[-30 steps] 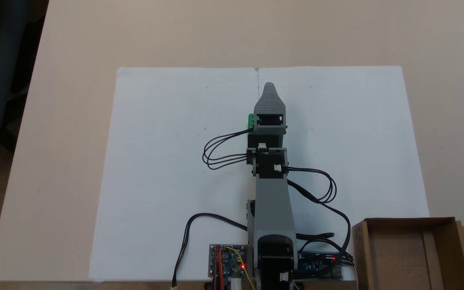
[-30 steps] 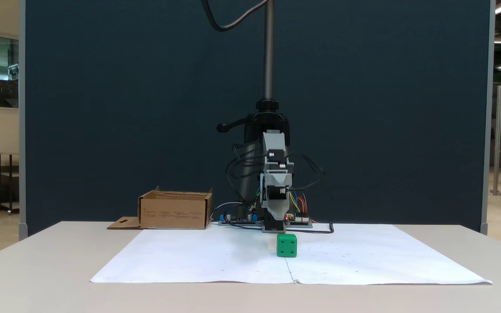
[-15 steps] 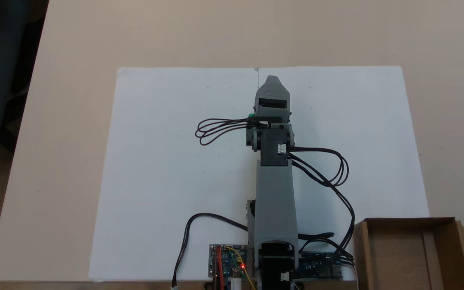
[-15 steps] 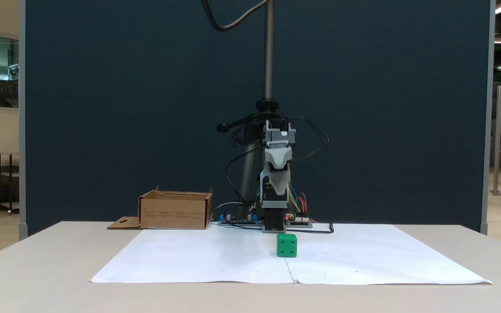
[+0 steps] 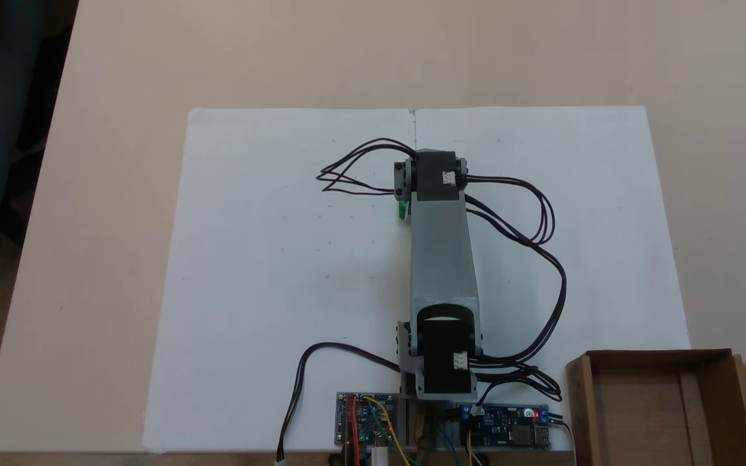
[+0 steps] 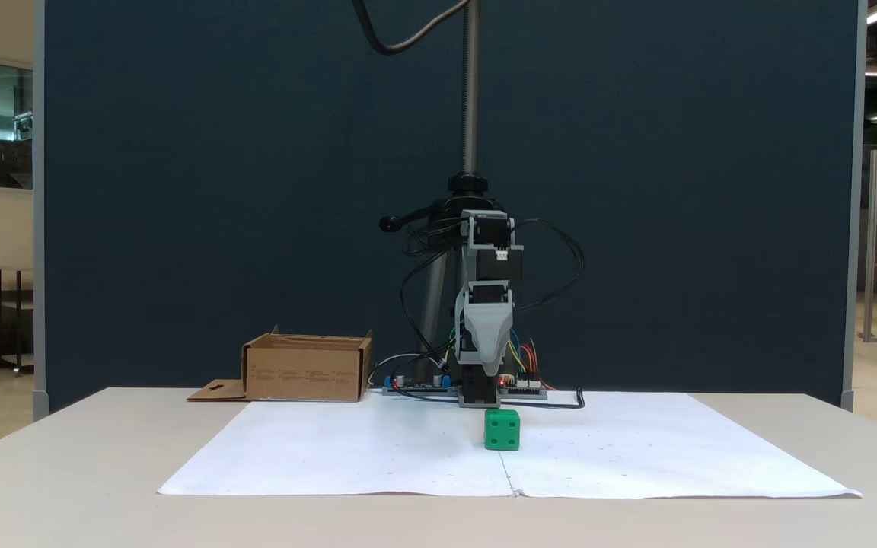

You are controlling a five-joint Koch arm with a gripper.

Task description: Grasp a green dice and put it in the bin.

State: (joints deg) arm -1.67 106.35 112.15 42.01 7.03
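The grey plastic claw points straight down above the white paper sheet; whether its jaws are apart cannot be told. The small bright green dice rests on the paper at the claw's five o'clock, untouched. The shallow brown cardboard bin stands at nine o'clock, well apart.

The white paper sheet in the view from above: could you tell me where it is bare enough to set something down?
The white paper sheet is bare left of the arm. The right half is partly free, with looping cables beside the arm. Crowded: the near edge with circuit boards and the bin.
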